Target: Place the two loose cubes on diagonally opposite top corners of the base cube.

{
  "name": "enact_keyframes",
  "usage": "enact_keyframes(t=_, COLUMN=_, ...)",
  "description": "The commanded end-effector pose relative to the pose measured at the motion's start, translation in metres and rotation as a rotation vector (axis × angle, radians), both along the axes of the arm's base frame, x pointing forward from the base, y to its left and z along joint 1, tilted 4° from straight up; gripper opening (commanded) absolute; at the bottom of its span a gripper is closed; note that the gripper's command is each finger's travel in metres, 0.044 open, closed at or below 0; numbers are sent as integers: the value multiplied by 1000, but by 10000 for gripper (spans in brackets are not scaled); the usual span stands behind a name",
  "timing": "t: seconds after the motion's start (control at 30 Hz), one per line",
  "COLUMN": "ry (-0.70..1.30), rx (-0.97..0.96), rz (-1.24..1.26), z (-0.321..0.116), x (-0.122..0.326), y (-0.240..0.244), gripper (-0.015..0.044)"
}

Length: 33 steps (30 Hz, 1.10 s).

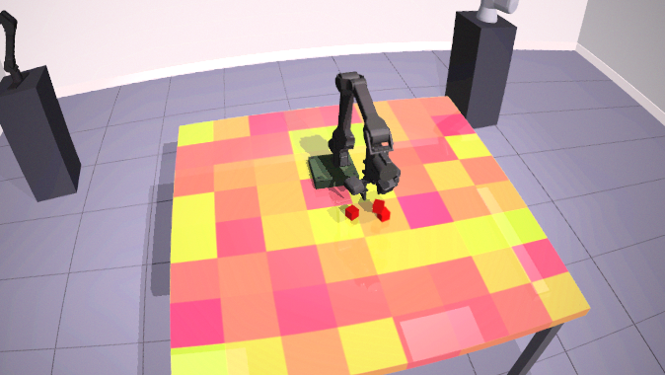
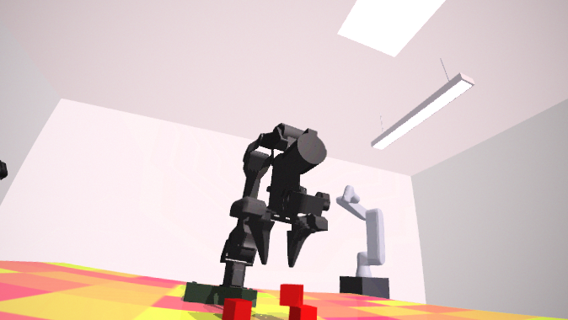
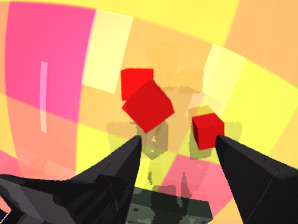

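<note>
One red cube [image 1: 378, 205] [image 2: 292, 295] [image 3: 148, 107] sits raised, its lower part over a corner of a lower red cube [image 1: 384, 215] [image 2: 305, 313] [image 3: 135, 83]. It looks level, and it is turned relative to the lower cube in the wrist view. The lower cube appears to be the base, partly hidden. Another red cube [image 1: 351, 213] [image 2: 237, 311] [image 3: 207, 131] lies apart on the table, to the left in the top and exterior views. My gripper [image 1: 372, 194] [image 2: 278, 265] [image 3: 179, 141] is open and empty, above and behind the cubes.
The dark green arm base [image 1: 321, 173] [image 2: 202, 293] stands on the patchwork table [image 1: 296, 311] behind the cubes. Dark pedestals [image 1: 39, 143] with other arms stand on the floor beyond the table.
</note>
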<state>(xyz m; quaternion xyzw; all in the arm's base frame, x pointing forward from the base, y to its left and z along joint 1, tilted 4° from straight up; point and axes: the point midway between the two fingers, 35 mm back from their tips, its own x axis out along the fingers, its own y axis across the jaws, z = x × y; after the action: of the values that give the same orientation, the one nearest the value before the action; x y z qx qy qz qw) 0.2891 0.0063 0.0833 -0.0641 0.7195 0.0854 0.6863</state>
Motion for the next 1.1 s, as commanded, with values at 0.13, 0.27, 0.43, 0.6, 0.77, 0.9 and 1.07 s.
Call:
enact_keyframes(t=0.13, ry=6, rx=-29, rz=-513, z=13, x=-6, y=-23, gripper=265)
enact_keyframes(t=0.27, ry=11, rx=-41, rz=-771, z=19, x=-11, y=-33, gripper=265)
enact_keyframes(t=0.43, ry=19, rx=-56, rz=-1093, z=26, x=-17, y=-46, gripper=265)
enact_keyframes(t=0.6, ry=25, rx=-69, rz=-1371, z=32, x=-23, y=-57, gripper=265)
enact_keyframes(t=0.77, ry=25, rx=-70, rz=-1382, z=32, x=-23, y=-57, gripper=265)
enact_keyframes(t=0.9, ry=25, rx=-70, rz=-1382, z=31, x=-23, y=-57, gripper=265)
enact_keyframes(t=1.07, ry=25, rx=-70, rz=-1382, z=-4, x=-23, y=-57, gripper=265)
